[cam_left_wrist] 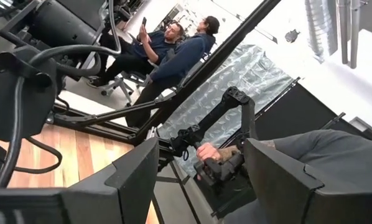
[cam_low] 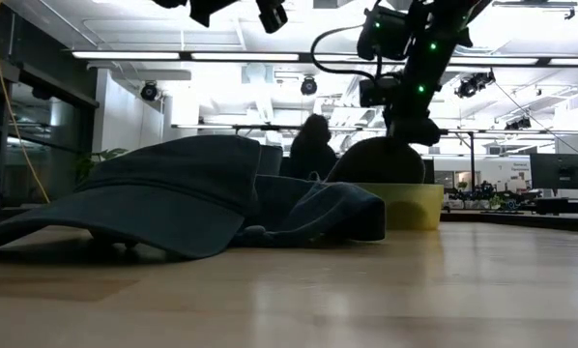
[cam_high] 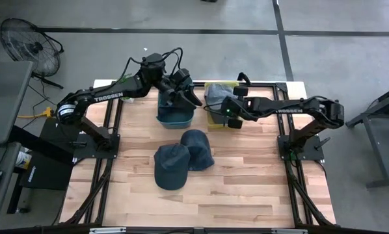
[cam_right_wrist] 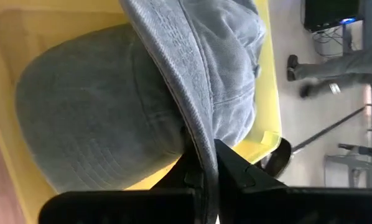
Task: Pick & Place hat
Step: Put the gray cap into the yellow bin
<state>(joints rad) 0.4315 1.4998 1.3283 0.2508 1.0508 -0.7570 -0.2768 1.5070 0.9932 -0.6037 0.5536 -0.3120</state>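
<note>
The left gripper [cam_high: 185,91] hangs spread and empty over the blue bin [cam_high: 175,116]. Two dark caps [cam_high: 183,158] lie on the table [cam_high: 246,188]. At right, the right gripper [cam_right_wrist: 201,171] pinches a grey hat's [cam_right_wrist: 111,118] brim in the yellow bin [cam_right_wrist: 268,74].

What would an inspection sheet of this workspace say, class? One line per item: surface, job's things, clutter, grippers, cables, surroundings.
Surface: wooden table.
Job's things: two dark hats lying together mid-table; grey hat over yellow bin; blue bin.
Clutter: nothing seen.
Grippers: right gripper, fingers shut on the grey hat's brim; left gripper open above the blue bin.
Cables: black cables on left arm.
Surroundings: floor fan; people seated beyond.
</note>
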